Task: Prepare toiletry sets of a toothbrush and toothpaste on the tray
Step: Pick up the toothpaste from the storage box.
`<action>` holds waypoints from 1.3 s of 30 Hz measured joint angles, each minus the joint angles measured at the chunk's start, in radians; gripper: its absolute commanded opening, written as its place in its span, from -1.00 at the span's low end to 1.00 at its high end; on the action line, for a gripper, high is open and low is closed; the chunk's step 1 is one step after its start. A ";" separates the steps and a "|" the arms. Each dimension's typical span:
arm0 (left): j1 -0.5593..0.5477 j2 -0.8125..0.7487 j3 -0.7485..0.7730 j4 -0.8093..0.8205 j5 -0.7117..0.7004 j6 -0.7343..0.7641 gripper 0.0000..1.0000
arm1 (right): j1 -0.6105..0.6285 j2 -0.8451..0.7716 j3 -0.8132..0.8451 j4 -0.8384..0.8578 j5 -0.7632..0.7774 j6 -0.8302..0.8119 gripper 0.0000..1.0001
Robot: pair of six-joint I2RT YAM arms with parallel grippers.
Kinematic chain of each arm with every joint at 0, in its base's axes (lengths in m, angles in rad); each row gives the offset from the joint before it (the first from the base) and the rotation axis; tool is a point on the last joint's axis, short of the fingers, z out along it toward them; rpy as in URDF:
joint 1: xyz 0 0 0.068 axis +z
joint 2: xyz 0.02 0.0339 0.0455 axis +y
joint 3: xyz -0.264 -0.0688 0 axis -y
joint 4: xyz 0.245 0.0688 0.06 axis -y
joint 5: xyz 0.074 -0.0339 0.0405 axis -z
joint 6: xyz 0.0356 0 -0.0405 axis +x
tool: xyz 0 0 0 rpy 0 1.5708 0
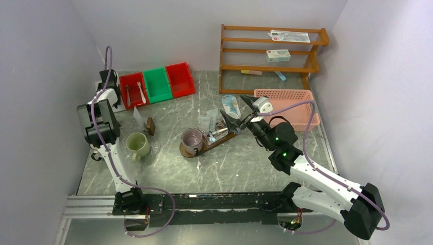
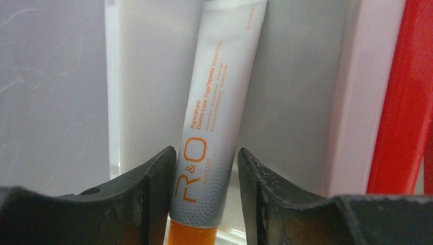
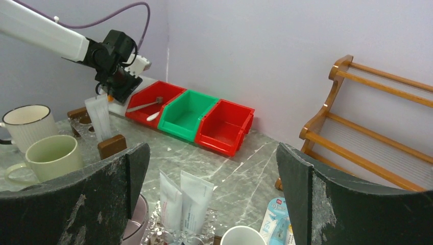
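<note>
I judge this to be the pick-up step for the toothpaste. My left gripper [image 2: 207, 153] stands narrow, with a finger against each side of the R&O toothpaste tube [image 2: 219, 97]. I can't tell how firm the hold is. The left arm reaches to the back-left corner, just beside the red bin [image 1: 134, 90].

One tray [image 1: 225, 138] lies mid-table, well apart, with a purple mug [image 1: 192, 139] on its left end. Next I need a clean lift and a short carry to the other tray, by the green mug.

My right gripper [image 3: 212, 153] hangs over the mid-table tray's right end, jaws wide and holding nothing.
</note>
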 measured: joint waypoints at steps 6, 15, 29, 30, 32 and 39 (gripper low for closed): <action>0.000 0.019 0.019 -0.021 0.006 -0.006 -0.32 | 0.000 0.000 0.000 0.000 0.006 0.000 1.00; 0.000 -0.024 -0.012 -0.045 0.048 -0.071 -0.55 | 0.000 -0.001 0.000 -0.003 0.005 0.000 1.00; 0.000 -0.376 -0.159 -0.029 0.162 -0.183 -0.71 | 0.000 0.010 0.032 -0.044 -0.012 0.022 1.00; 0.000 -0.404 -0.179 -0.020 0.176 -0.189 -0.71 | 0.000 0.015 0.042 -0.052 -0.017 0.028 1.00; 0.000 -0.475 -0.240 0.010 0.217 -0.207 -0.70 | 0.000 0.024 0.058 -0.068 -0.027 0.042 1.00; -0.004 -0.702 -0.423 0.103 0.381 -0.307 -0.71 | 0.000 0.034 0.104 -0.117 -0.051 0.092 1.00</action>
